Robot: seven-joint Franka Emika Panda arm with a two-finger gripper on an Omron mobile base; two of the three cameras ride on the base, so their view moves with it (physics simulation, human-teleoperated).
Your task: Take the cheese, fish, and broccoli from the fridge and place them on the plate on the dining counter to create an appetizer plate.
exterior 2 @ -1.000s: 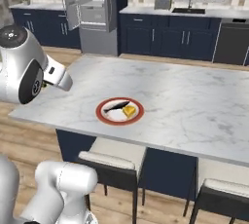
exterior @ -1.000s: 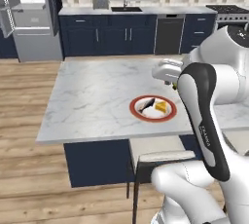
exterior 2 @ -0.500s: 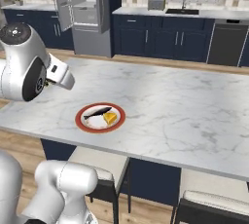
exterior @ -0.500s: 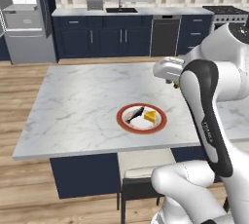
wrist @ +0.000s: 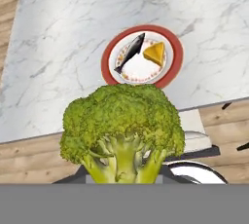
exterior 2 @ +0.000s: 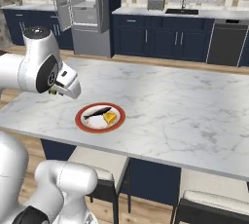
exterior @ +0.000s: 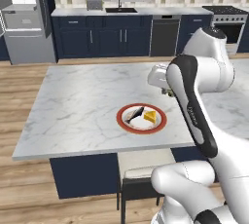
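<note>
My gripper [exterior 2: 57, 90] is shut on the broccoli [wrist: 121, 130], a bumpy yellow-green floret that looms large at the bottom of the hand view and hides the fingertips. A sliver of the broccoli [exterior 2: 52, 91] peeks out beside the hand, held above the near edge of the dining counter [exterior 2: 185, 101]. The red-rimmed plate [exterior: 159, 123] lies on the marble a little ahead of the hand. On the plate [wrist: 109, 47] rest the dark fish [wrist: 130, 51] and the orange cheese [wrist: 155, 53] side by side. The fridge [exterior 2: 80, 9] stands open at the back.
Stools [exterior 2: 99, 162] are tucked under the counter's near edge, one [exterior: 141, 169] just below the plate. The navy wall counter with a sink [exterior: 119, 10] runs along the back wall. Bare marble [exterior: 82, 96] surrounds the plate.
The whole scene has shifted as the base drove: the counter and plate now sit closer and more centred before the arm. The broccoli stays in the shut gripper.
</note>
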